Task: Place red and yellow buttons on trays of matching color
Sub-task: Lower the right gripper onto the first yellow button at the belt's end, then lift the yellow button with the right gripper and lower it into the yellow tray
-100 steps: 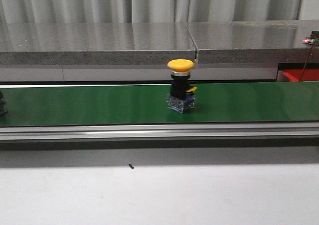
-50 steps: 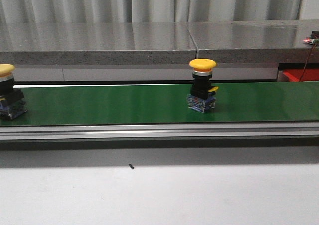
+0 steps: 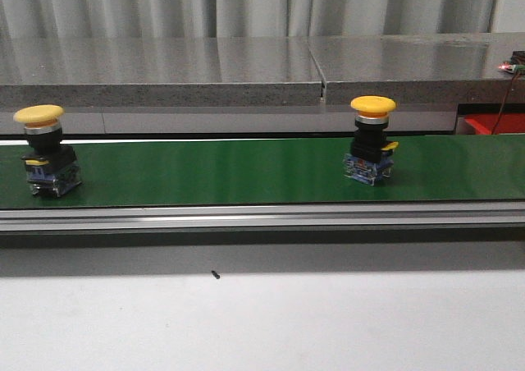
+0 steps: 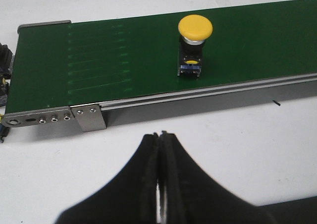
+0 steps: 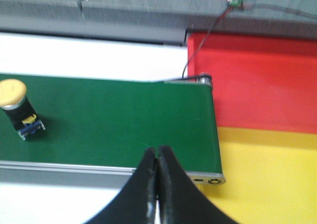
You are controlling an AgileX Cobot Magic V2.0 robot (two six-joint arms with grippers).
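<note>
On the green conveyor belt (image 3: pixel 205 170) stand two yellow mushroom-head push buttons (image 3: pixel 45 151) (image 3: pixel 371 140), red tray (image 3: pixel 495 123) mostly cut off, both pincers (image 4: pixel 159 149) (image 5: pixel 157 167) pressed closed, empty.

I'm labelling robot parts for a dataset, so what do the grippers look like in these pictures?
Only the wrist views show them. The left gripper and right gripper each have two matte black fingers, broad at the base and curving to narrow tips. No cables or markings show on them.

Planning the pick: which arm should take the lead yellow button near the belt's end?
Right, probably. Its closed hand hangs near the belt end, beside the yellow tray, with the lead button approaching.
</note>
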